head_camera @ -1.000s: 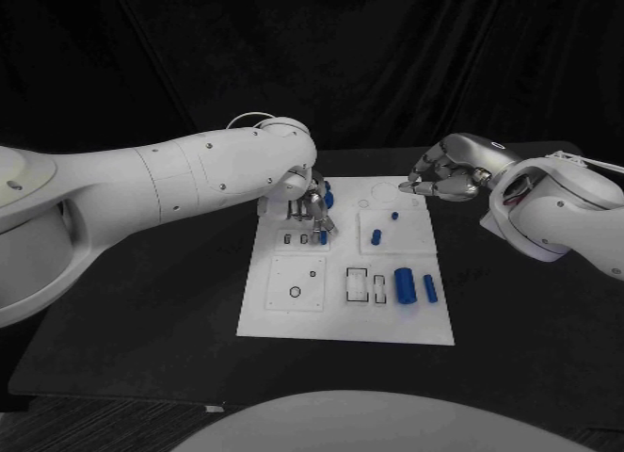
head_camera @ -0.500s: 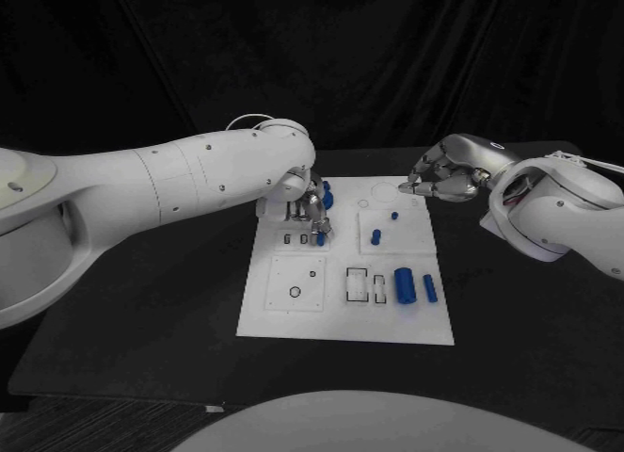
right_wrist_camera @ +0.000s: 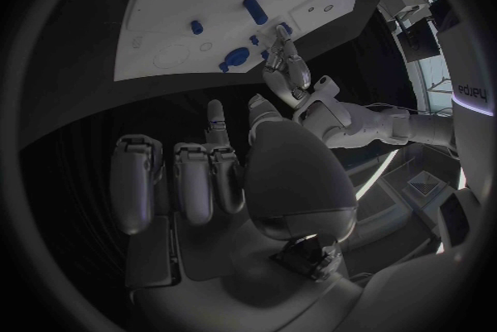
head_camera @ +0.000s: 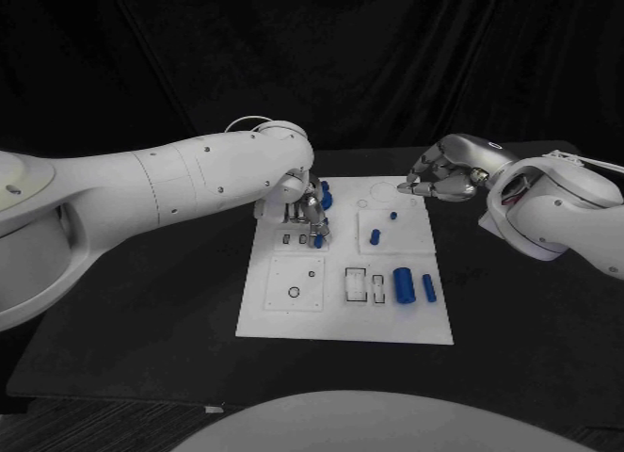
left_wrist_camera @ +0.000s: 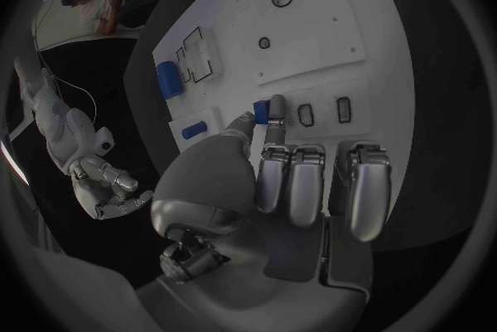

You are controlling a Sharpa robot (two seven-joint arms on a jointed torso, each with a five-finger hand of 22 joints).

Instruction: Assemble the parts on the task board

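Insertion step, as judged: left silver hand (head_camera: 302, 204) pinches a small blue peg (left_wrist_camera: 262, 110) at its fingertips over the white task board (head_camera: 312, 315), by two small slots; next, seat it squarely; right silver hand (head_camera: 445, 179) idles curled, empty, past board's far edge.

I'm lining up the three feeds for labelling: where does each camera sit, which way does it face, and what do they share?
Head view: on the robot's head, looking down at the task board; both white arms enter, left hand and right hand.
Left wrist view: behind the left hand, facing the task board; it pinches a small blue part.
Right wrist view: behind the right hand, facing the task board.
Shared: the board in all three views.
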